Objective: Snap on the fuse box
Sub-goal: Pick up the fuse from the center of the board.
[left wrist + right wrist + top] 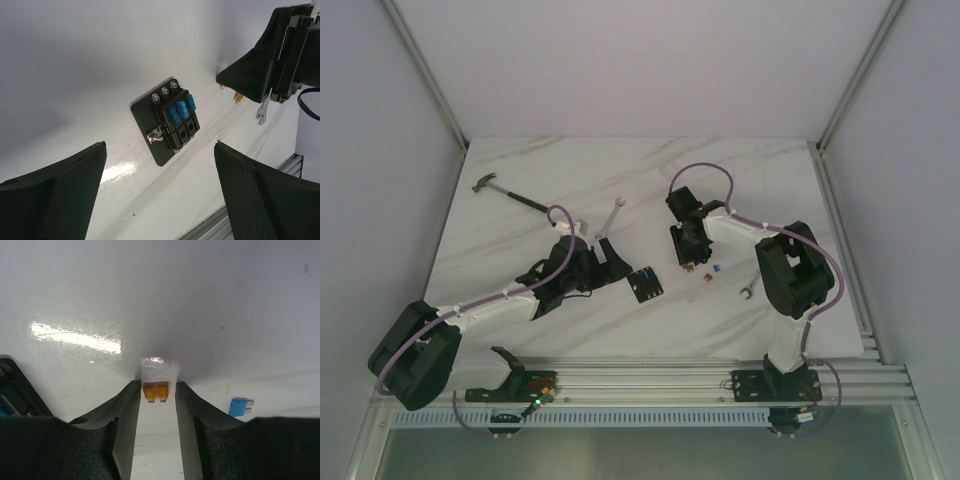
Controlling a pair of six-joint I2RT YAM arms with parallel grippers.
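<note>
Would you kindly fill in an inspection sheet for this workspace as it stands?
Surface: white marbled table, glossy.
Job's things: fuse box lies flat mid-table, three blue fuses seated.
Clutter: hammer and long wrench at the far left; small wrench, loose amber fuse and loose blue fuse on the right.
Grippers: left tool wide open, facing the fuse box; right tool slightly parted, its fingers on either side of the amber fuse.
Cables: purple cables run along both arms.
Surroundings: white walls, aluminium rail at the near edge.
</note>
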